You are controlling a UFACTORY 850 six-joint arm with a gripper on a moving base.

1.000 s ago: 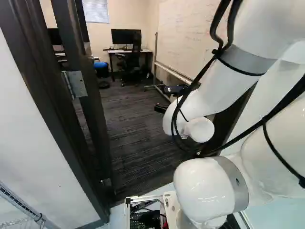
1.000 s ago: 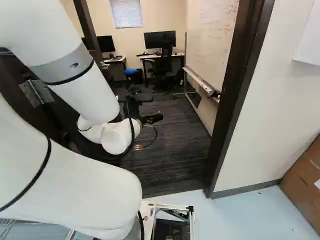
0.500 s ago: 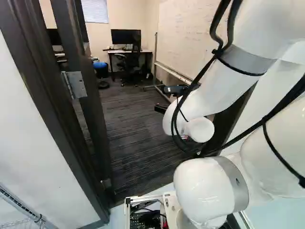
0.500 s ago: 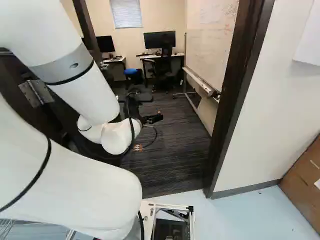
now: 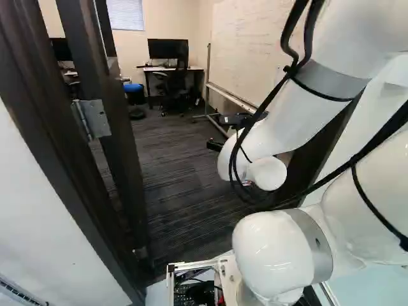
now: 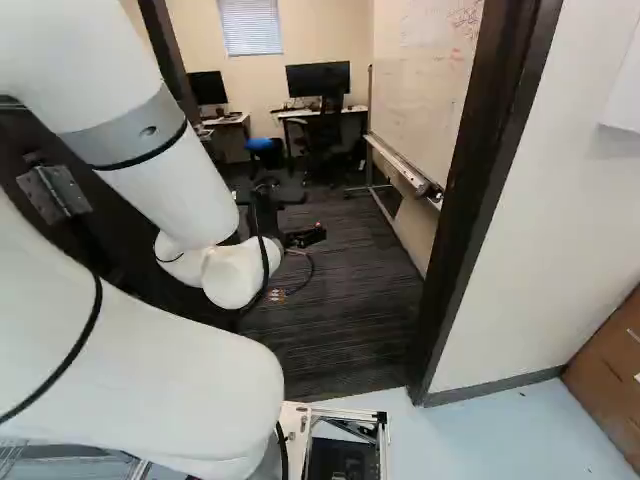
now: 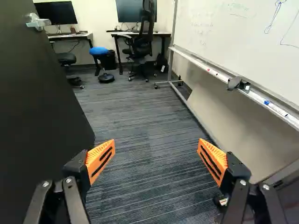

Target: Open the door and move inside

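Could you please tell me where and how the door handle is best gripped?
I would take the silver door handle by its lever, one finger above and one below, coming square to the face of the door. The lever juts out near the door's far edge and looks roughly level, so the open gripper would probably need to roll first.

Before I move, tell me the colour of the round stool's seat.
Blue; the stool's seat shows best in the wrist view.
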